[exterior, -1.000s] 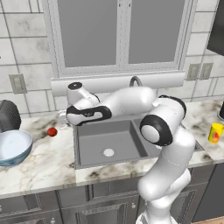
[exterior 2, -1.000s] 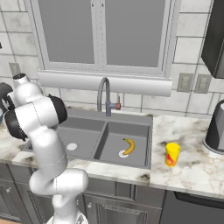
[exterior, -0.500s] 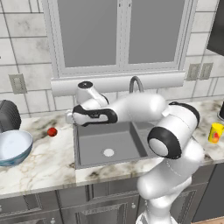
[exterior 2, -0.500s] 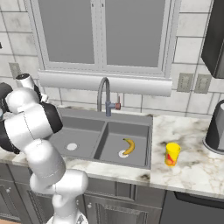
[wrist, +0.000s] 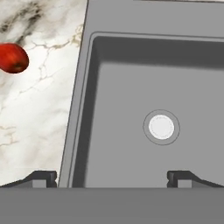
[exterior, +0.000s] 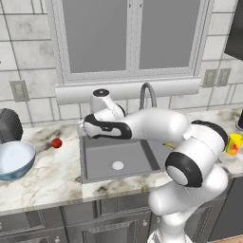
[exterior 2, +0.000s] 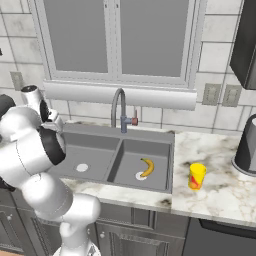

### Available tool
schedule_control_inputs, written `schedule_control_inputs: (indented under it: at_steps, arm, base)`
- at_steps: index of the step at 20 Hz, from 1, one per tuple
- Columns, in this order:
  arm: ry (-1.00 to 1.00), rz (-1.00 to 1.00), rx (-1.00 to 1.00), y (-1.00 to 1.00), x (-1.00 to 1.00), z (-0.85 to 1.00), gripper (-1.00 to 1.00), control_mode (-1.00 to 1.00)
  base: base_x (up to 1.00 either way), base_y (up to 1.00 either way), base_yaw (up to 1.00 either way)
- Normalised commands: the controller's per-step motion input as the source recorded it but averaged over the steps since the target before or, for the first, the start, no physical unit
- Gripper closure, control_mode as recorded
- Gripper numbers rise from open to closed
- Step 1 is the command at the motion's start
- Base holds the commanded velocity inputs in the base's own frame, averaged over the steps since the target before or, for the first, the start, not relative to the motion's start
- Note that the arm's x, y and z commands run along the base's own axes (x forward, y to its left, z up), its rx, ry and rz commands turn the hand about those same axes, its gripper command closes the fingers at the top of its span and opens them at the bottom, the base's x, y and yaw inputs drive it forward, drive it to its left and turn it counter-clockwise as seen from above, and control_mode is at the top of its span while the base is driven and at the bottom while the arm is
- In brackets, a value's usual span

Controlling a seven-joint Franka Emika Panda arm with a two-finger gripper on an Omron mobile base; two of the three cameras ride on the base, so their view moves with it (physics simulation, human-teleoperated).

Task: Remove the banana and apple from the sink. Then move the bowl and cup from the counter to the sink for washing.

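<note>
the bowl sits on the counter far to the left of the claw, beside a dark round appliance at the wall. the apple lies on the marble just left of the claw, out of the sink and close to its left rim; in the hand view the apple shows at the upper left on the counter. the claw is released, its two finger tips spread wide with nothing between them, and it hovers above the left rim of the sink, looking down into the left basin with its round white drain. right of the claw the curved faucet stands at the back of the sink. the banana lies in the right basin, well to the right of the claw, next to that basin's drain. farther right still, the cup stands upright on the counter just beyond the sink's right rim, near a dark grey appliance
</note>
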Motion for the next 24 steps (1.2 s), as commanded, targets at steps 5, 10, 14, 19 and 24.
schedule_control_inputs:
  at_steps: [5, 10, 14, 19, 24]
  arm:
    - [0.06, 0.0, 0.0, -0.28, -0.17, 0.07, -1.0, -1.0]
    - [0.04, 0.0, 0.0, -0.27, -0.19, 0.04, -1.0, -1.0]
    - [0.0, 0.0, 0.0, -0.21, -0.23, 0.0, -1.0, -1.0]
    - [-0.09, 0.0, 0.0, -0.23, -0.28, 0.0, -1.0, -1.0]
    - [-0.04, 0.0, 0.0, -0.27, -0.19, 0.0, -1.0, -1.0]
  base:
    - [0.0, 0.0, 0.0]
    - [0.0, 0.0, 0.0]
    - [0.0, 0.0, 0.0]
    - [0.0, 0.0, 0.0]
    - [0.0, 0.0, 0.0]
